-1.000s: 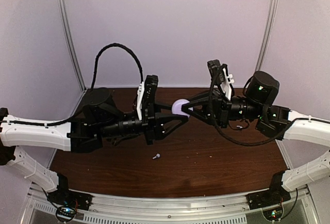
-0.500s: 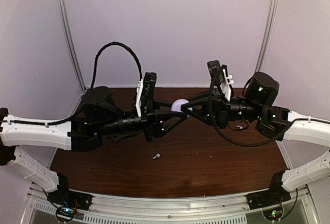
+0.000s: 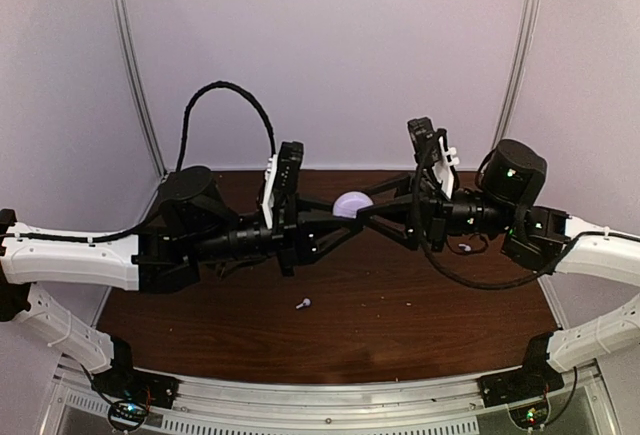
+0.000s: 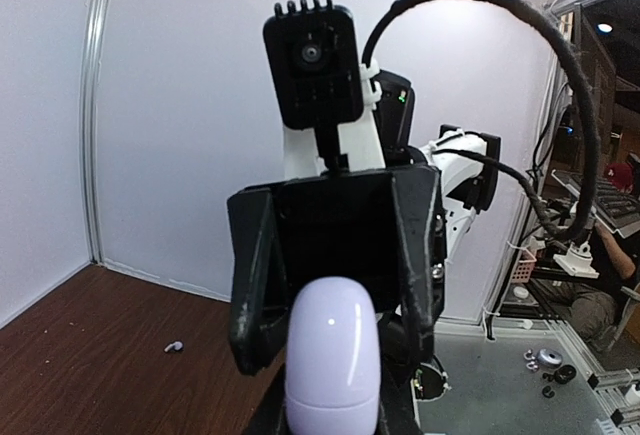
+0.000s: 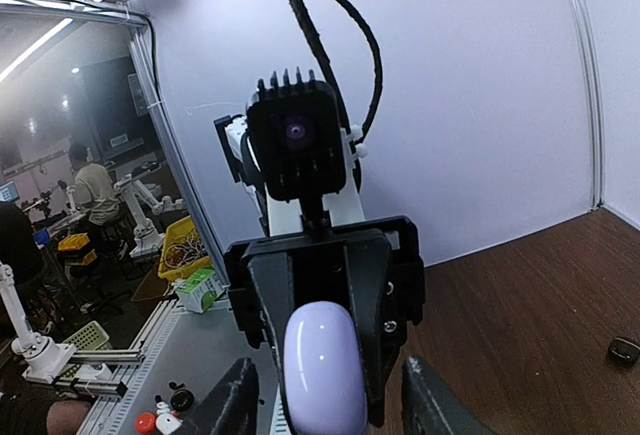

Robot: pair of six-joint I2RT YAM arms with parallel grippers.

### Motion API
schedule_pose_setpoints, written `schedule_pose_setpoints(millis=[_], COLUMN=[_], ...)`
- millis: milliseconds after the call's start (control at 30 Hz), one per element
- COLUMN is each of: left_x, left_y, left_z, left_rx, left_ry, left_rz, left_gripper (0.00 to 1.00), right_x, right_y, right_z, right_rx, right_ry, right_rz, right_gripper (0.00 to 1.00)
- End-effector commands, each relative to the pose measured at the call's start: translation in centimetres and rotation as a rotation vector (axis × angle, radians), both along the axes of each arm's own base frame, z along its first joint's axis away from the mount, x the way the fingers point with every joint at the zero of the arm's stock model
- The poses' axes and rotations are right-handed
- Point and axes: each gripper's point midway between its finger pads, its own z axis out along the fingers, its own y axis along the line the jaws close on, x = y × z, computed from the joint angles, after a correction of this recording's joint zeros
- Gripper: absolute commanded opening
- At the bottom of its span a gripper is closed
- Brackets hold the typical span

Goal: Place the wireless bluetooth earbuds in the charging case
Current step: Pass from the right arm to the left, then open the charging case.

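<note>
A closed lavender charging case (image 3: pixel 352 202) is held in the air between the two arms, above the middle of the table. My left gripper (image 3: pixel 343 217) is shut on it; the case fills the bottom of the left wrist view (image 4: pixel 333 355). My right gripper (image 3: pixel 368 205) faces it with its fingers (image 5: pixel 238 400) spread wide on either side, open. In the right wrist view the case (image 5: pixel 322 370) sits between the left gripper's black fingers. Two white earbuds lie on the table below, one also in the left wrist view (image 4: pixel 174 346). A black earbud (image 5: pixel 624 349) lies on the wood.
The brown table (image 3: pixel 440 325) is ringed by white walls at the back and sides. A tiny pale speck (image 3: pixel 408 304) lies right of centre. Both arms cross the middle of the table at wrist height.
The right arm has shifted slightly to the right and back, so more of the case shows. The left gripper still holds the case in about the same place.
</note>
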Motion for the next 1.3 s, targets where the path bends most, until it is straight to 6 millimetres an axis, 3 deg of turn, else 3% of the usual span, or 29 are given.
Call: schedule_pose_setpoints(millis=[0, 533, 700, 1067, 1267], left_x=[-0.2, -1.4, -1.4, -0.6, 0.6], left_y=[0.8, 0.4, 0.3, 0.5, 0.6], left_z=[1.5, -0.4, -1.0, -1.8, -2.5], left_rx=[-0.032, 0.039, 0.068, 0.100, 0.116], left_ry=[-0.085, -0.133, -0.150, -0.157, -0.089], left_rz=[0.007, -0.064, -0.062, -0.015, 0.027], left_gripper=[0.03, 0.00, 0.00, 0.00, 0.00], right_x=[0.4, 3.0, 3.4, 4.0, 3.2], right_y=[-0.2, 0.0, -0.6, -0.8, -1.2], right_z=[-0.2, -0.3, 0.8, 0.4, 1.0], right_rx=[-0.046, -0.099, -0.059, -0.064, -0.061], right_ry=[0.004, 0.014, 0.026, 0.050, 0.021], right_rz=[-0.043, -0.167, -0.176, -0.178, -0.152], right_gripper=[0.52, 0.55, 0.55, 0.55, 0.60])
